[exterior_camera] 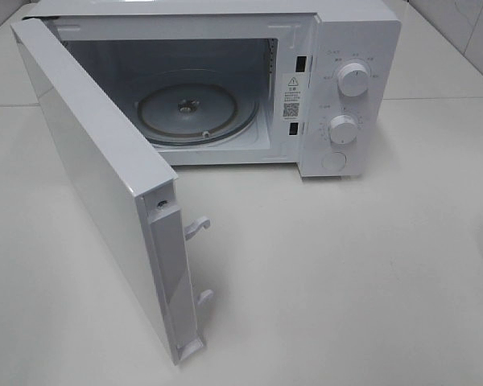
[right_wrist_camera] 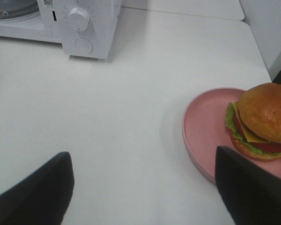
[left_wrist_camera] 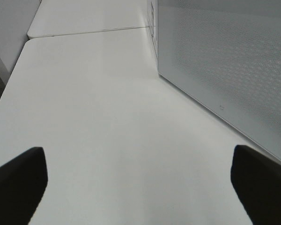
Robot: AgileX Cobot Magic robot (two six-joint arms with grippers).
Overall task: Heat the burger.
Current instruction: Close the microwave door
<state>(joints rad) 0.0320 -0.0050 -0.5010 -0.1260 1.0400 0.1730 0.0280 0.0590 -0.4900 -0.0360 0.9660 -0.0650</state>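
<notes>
On the left of the high view, the microwave's door [exterior_camera: 105, 201] stands swung wide, its inner edge with two latch hooks [exterior_camera: 198, 227] facing the camera. Neither arm appears in that view. The left pincer [left_wrist_camera: 140, 180] shows only in its own wrist view: its two dark fingertips [left_wrist_camera: 18, 180] sit far apart with nothing between them, released, above the bare white table [left_wrist_camera: 98, 122]. The perforated outer face of the open door [left_wrist_camera: 229, 70] rises just beside that pincer.

In the middle, the white microwave [exterior_camera: 338, 48] sits on the table with its cavity exposed, and a round glass turntable [exterior_camera: 197, 112] lies on the cavity floor. On the control panel to the right of the cavity are two white knobs, an upper one [exterior_camera: 352, 79] and a lower one [exterior_camera: 343, 129].

Further right, seen only from the right wrist camera, a pink plate [right_wrist_camera: 206, 126] rests on the table well apart from the microwave. The burger [right_wrist_camera: 260, 122] sits on that plate, bun on top with lettuce, cheese and a red layer showing at the side. The right pincer [right_wrist_camera: 145, 187] hangs above the table beside the plate, its dark fingertips [right_wrist_camera: 35, 194] spread wide and holding nothing; one fingertip overlaps the plate's near rim in that view.
</notes>
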